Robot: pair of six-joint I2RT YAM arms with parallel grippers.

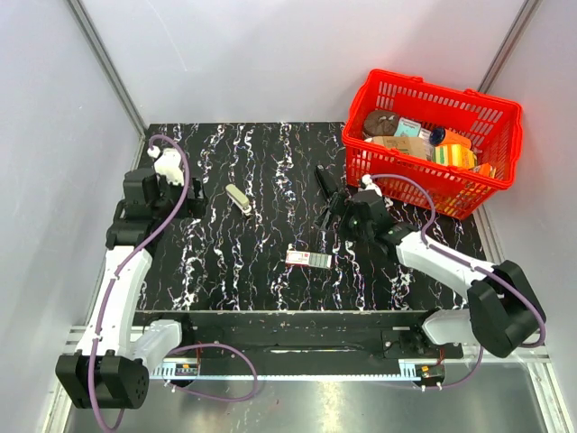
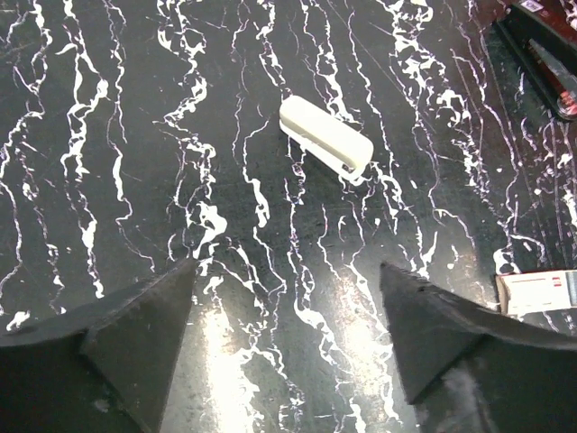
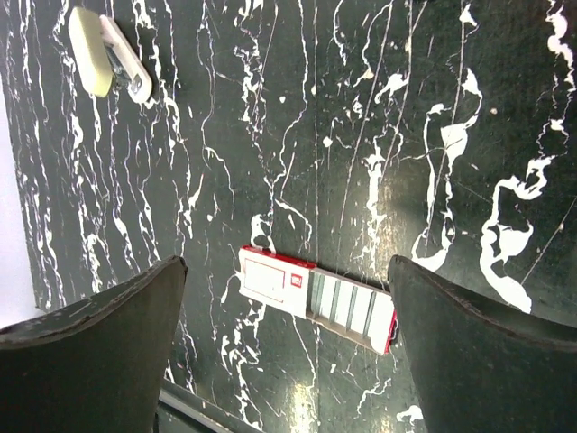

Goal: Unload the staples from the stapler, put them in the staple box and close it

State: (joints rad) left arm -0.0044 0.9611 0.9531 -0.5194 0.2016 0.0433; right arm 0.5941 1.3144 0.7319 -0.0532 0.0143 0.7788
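Observation:
The black stapler (image 1: 324,183) lies on the dark marbled table left of the red basket, and its end shows at the top right of the left wrist view (image 2: 539,47). I cannot make out the staples in any view. My right gripper (image 1: 337,215) hovers open and empty just in front of the stapler; in the right wrist view (image 3: 288,262) its fingers frame the red-and-white box (image 3: 315,299), and the stapler is out of that view. My left gripper (image 1: 194,193) is open and empty at the table's left, its fingers (image 2: 144,316) above bare table.
A short beige oblong piece (image 1: 238,199) lies between the arms, also in the left wrist view (image 2: 325,137) and the right wrist view (image 3: 104,52). The red-and-white box (image 1: 309,260) lies mid-table. A red basket (image 1: 491,113) with several items stands at the back right.

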